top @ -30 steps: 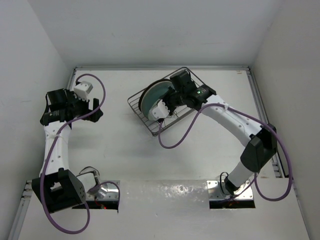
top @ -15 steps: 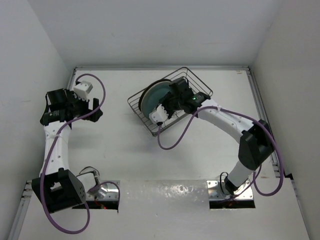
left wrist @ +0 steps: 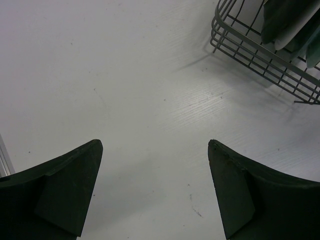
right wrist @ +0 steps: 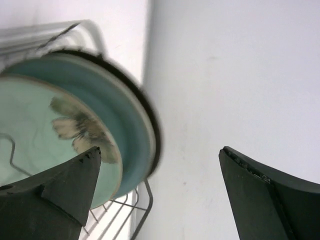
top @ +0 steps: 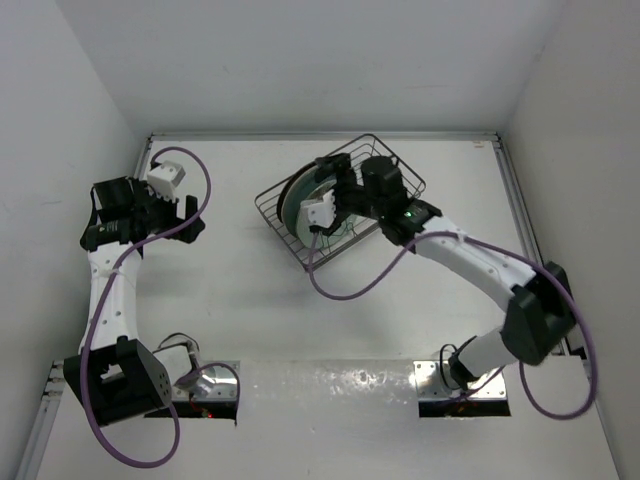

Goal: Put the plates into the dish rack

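The plates (top: 298,196) stand on edge side by side in the left part of the dish rack (top: 281,233). In the right wrist view the pale green flower plate (right wrist: 50,135) is nearest, with a teal plate (right wrist: 132,135) and a dark-rimmed plate (right wrist: 155,135) behind it. My right gripper (top: 335,185) hovers over the rack beside the plates, open (right wrist: 160,152) and holding nothing. Far to the left my left gripper (top: 192,217) is open over bare table (left wrist: 155,142), and the rack corner (left wrist: 250,50) shows at its upper right.
The white walls enclose the table on three sides. The right arm's purple cable (top: 345,285) loops onto the table in front of the rack. The two arm bases (top: 115,385) sit at the near edge.
My right gripper went from shut on the pale green plate to wide open, leaving the plate standing in the rack, and its wrist drew back slightly. The left arm stayed still.
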